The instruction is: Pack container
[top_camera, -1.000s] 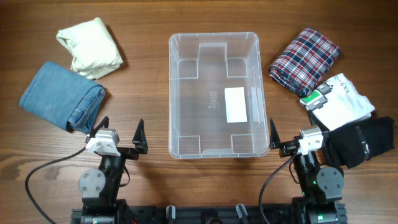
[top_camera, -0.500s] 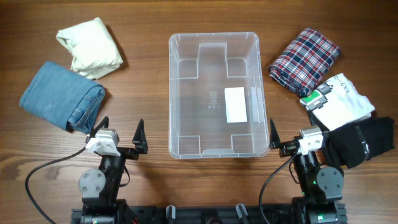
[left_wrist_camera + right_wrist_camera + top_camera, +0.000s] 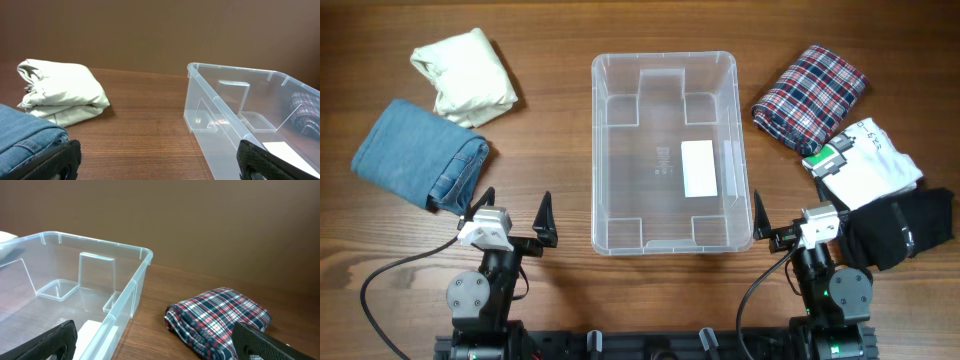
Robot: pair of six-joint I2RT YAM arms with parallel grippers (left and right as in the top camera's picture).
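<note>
1. Because the black garment (image 3: pixel 905 230) lies close against the right gripper (image 3: pixel 788 215) at 4 o'clock, a reach from there could probably snag or drag it.
2. Folded denim (image 3: pixel 420 155) at 9 o'clock lies just beside the left gripper (image 3: pixel 515 205); a shallow pinch might lift one layer and unfold it.
3. The clear container (image 3: pixel 596 150) sits at the centre of the desk (image 3: pixel 550 120), empty save a white label (image 3: pixel 698 168); a garment dropped on its rim could slide off.
4. Left jaws: spread wide, released, holding and touching nothing.
5. Right jaws: likewise spread wide, gripping nothing; whether the outer finger touches the black garment cannot be told.
</note>
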